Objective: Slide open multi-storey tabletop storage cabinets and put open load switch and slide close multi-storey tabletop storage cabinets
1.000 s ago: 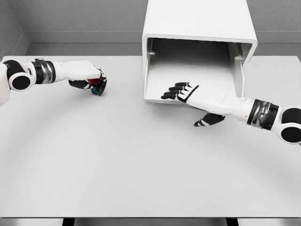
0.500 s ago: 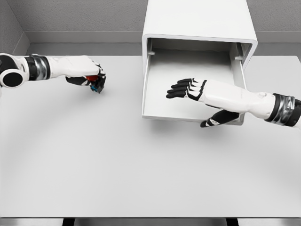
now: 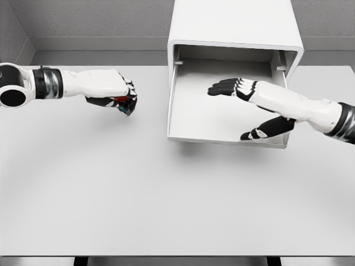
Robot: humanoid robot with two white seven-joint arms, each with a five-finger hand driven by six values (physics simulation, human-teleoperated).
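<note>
The left hand [image 3: 113, 91] grips a small switch [image 3: 123, 103]. The right hand [image 3: 249, 102] hangs open above the pulled-out drawer [image 3: 191, 124].

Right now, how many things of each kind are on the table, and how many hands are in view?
Cabinets: 1, the white cabinet with its drawer pulled out.
Switches: 1, the switch held in the left hand.
Hands: 2, counting the open right hand above the drawer.
Total: 4.
</note>
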